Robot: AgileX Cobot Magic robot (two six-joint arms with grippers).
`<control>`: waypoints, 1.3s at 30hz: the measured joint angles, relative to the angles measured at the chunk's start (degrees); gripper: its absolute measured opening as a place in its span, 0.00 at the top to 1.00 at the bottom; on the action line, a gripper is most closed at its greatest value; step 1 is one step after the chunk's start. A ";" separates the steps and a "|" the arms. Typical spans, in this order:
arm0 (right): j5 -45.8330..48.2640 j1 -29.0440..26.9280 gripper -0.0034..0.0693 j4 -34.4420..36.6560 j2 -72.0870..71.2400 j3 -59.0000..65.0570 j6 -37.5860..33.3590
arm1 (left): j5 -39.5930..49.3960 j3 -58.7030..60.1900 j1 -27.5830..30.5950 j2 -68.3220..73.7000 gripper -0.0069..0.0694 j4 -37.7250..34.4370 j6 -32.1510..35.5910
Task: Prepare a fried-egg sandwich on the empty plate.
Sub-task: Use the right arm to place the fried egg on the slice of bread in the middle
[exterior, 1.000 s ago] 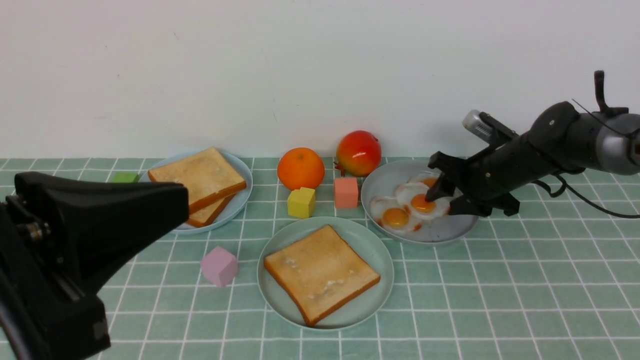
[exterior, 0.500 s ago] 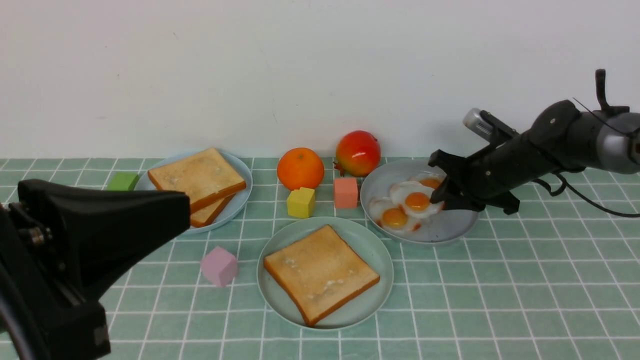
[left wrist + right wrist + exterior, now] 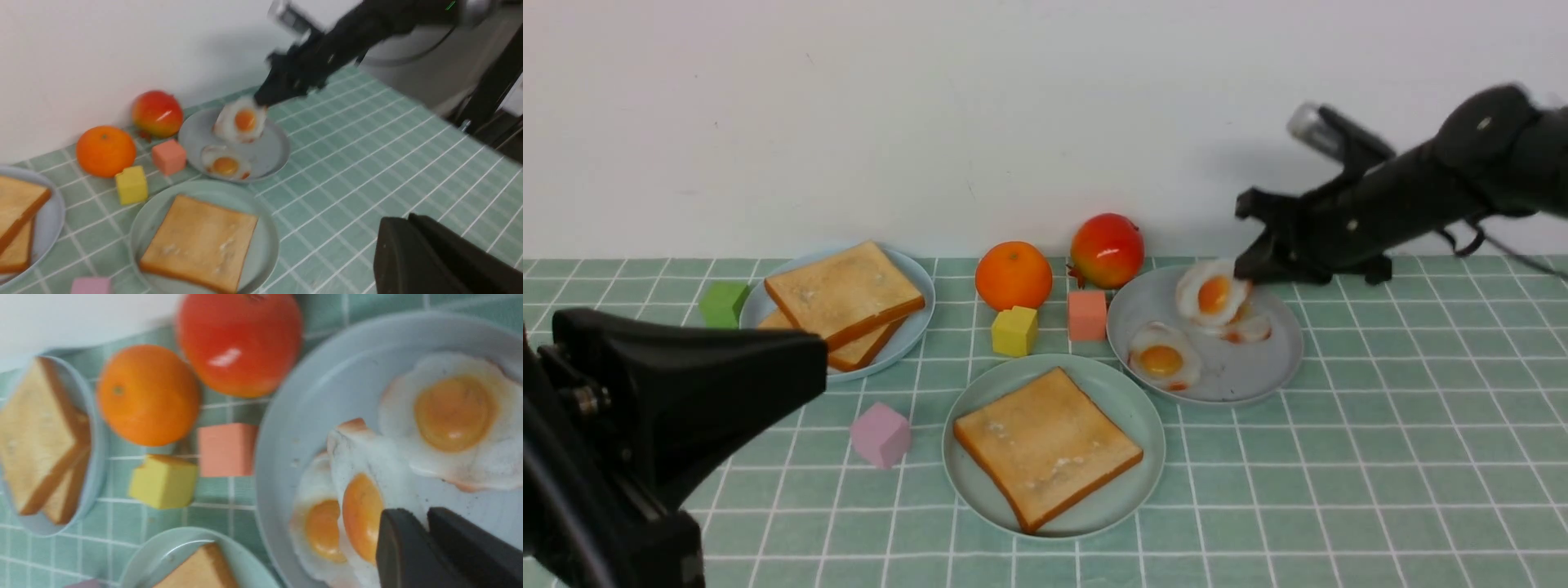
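My right gripper (image 3: 1245, 274) is shut on the white edge of a fried egg (image 3: 1213, 292) and holds it tilted above the grey plate (image 3: 1241, 376). The right wrist view shows the black fingertips (image 3: 402, 539) pinching that egg (image 3: 361, 516). Two more eggs lie on the grey plate, one at its near left (image 3: 1161, 359) and one partly under the lifted egg (image 3: 1248, 328). The mint-green plate (image 3: 1131, 396) in front carries one toast slice (image 3: 1045, 445). My left gripper (image 3: 822, 351) is shut and empty, high at the left, far from the plates.
A sky-blue plate (image 3: 915, 327) at back left holds two stacked toast slices (image 3: 845, 294). An orange (image 3: 1014, 274), a red fruit (image 3: 1107, 249), a yellow cube (image 3: 1014, 330) and a salmon cube (image 3: 1088, 314) sit between the plates. A pink cube (image 3: 880, 434) and a green cube (image 3: 723, 302) lie left.
The right gripper closed on the egg and rose, lifting it off the grey plate and uncovering the egg beneath. The left arm barely shifted.
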 joint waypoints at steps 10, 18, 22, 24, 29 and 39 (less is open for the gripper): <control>10.77 1.52 0.86 1.52 -10.20 2.59 -3.52 | 5.86 0.00 0.00 0.00 0.87 5.95 -0.57; 11.06 11.02 0.86 13.08 -14.69 14.41 -8.28 | 6.66 0.00 0.00 0.00 0.87 8.28 -2.21; 6.70 16.32 0.86 18.72 -10.88 17.24 -10.31 | 6.72 0.00 0.00 0.00 0.86 8.69 -2.27; 3.84 17.62 0.86 21.05 -8.30 17.47 -10.51 | 6.77 0.00 0.00 0.00 0.86 8.75 -2.27; 0.11 17.69 0.86 24.42 -4.66 17.60 -10.80 | 6.82 0.00 0.00 0.00 0.86 8.75 -2.27; -2.97 17.58 0.71 19.58 -2.70 17.60 -8.21 | 6.82 0.00 0.00 0.00 0.86 8.78 -2.42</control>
